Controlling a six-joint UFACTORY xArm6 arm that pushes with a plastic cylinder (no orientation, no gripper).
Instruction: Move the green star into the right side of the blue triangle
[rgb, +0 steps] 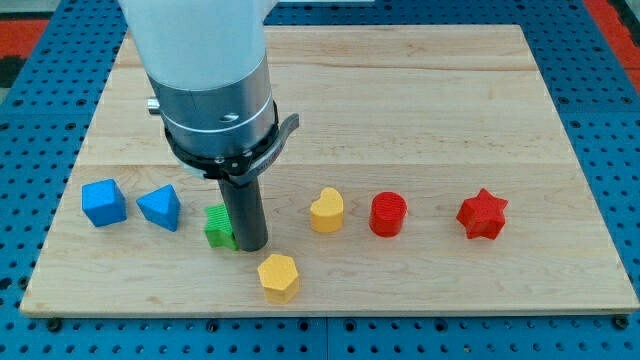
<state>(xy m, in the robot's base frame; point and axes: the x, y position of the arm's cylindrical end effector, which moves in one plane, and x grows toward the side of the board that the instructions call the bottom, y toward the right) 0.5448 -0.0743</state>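
The green star (218, 226) lies on the wooden board (400, 110), partly hidden behind my rod. My tip (250, 245) rests at the star's right side, touching it or nearly so. The blue triangle (159, 207) lies to the star's left, a short gap apart. The rod hangs from a wide grey and white arm body at the view's top left.
A blue cube (104, 202) lies left of the triangle. A yellow hexagon (278, 276) lies just below and right of my tip. A yellow heart (327, 210), a red cylinder (388, 214) and a red star (482, 214) line up toward the view's right.
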